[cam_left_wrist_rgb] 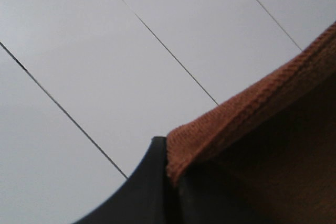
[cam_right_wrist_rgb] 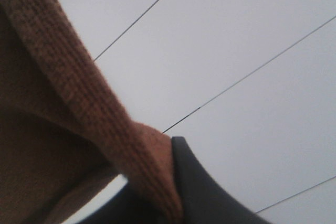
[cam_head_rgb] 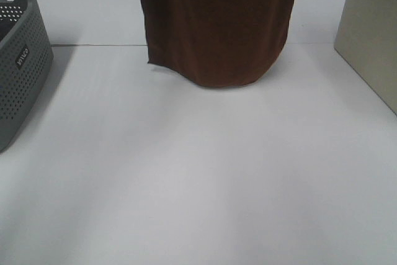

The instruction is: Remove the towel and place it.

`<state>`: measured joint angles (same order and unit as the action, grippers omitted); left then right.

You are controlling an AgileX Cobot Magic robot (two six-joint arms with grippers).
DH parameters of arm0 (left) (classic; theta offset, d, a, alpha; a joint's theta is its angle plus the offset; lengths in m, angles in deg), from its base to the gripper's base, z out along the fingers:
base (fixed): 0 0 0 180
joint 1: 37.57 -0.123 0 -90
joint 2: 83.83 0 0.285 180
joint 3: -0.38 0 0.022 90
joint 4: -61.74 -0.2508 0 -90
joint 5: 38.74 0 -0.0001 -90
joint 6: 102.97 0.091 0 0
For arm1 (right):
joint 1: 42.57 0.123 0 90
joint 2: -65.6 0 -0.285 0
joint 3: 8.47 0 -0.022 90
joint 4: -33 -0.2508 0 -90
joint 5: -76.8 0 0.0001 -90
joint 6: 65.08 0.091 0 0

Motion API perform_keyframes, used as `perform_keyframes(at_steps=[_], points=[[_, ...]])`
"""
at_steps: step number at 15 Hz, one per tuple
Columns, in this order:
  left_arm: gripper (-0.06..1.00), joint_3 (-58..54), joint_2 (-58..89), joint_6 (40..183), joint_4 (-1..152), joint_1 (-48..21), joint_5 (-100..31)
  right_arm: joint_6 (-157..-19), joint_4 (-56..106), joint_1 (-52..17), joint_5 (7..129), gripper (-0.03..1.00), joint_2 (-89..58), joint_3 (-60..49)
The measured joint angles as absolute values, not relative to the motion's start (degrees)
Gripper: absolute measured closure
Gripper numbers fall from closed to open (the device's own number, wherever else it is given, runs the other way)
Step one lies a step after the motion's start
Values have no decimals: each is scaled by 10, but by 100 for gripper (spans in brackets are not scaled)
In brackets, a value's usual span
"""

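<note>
The dark brown towel (cam_head_rgb: 217, 23) hangs down from above the top of the exterior high view, its lower edge just above or brushing the white table (cam_head_rgb: 198, 172) at the far middle. Neither gripper shows in that view. In the left wrist view my left gripper (cam_left_wrist_rgb: 170, 174) is shut on the towel's hemmed corner (cam_left_wrist_rgb: 252, 108), one dark finger (cam_left_wrist_rgb: 147, 182) showing. In the right wrist view my right gripper (cam_right_wrist_rgb: 168, 182) is shut on the other hemmed corner (cam_right_wrist_rgb: 79, 93), a dark finger (cam_right_wrist_rgb: 199, 187) showing beside it.
A grey perforated plastic basket (cam_head_rgb: 18, 66) stands at the left edge of the table. A beige box (cam_head_rgb: 372, 35) stands at the far right. A seam line crosses the table behind the towel's lower edge.
</note>
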<state>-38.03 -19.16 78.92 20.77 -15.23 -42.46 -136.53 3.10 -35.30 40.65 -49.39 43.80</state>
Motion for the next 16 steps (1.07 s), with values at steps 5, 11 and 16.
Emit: perform_keyframes(at_steps=[5, 11, 16], points=[[94, -425, -284, 789, 216, -213, -591, -1471, -76, -353, 520, 96, -557, 438], [94, -652, -423, 789, 217, -224, -552, -1589, -208, -353, 515, 96, -579, 440], [94, -655, -431, 789, 221, -224, -468, -1577, -127, -353, 448, 96, -579, 443]])
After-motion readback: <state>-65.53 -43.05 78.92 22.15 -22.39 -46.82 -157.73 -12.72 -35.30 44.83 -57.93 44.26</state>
